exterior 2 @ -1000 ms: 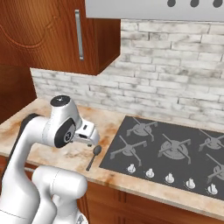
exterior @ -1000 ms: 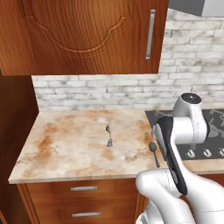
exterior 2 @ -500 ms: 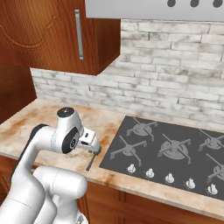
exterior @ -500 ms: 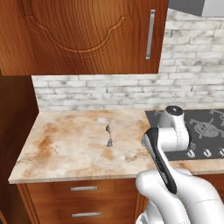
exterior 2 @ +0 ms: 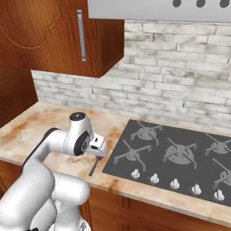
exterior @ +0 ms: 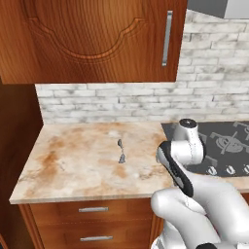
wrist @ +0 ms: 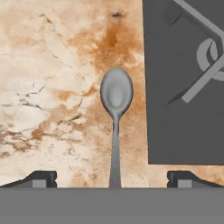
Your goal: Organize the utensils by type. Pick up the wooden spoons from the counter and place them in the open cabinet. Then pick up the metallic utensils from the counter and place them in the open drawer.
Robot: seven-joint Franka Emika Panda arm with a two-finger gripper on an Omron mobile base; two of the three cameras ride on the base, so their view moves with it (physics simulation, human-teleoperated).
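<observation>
Nearest in the hand view, the gripper hangs over the counter with its two finger tips spread wide apart, nothing between them touching either pad. A grey metal spoon lies flat on the stone, handle running down between the tips, bowl pointing away. Just to one side of the bowl sits the edge of the dark cooktop, apart from the spoon.

In the right base view the gripper is lowered close above the counter beside the cooktop; the spoon's handle shows beneath it, near the front edge.

Farther out in the left base view, a second small metal utensil lies mid-counter, well apart from the arm. Behind it stands the brick backsplash, with a closed wall cabinet above.
</observation>
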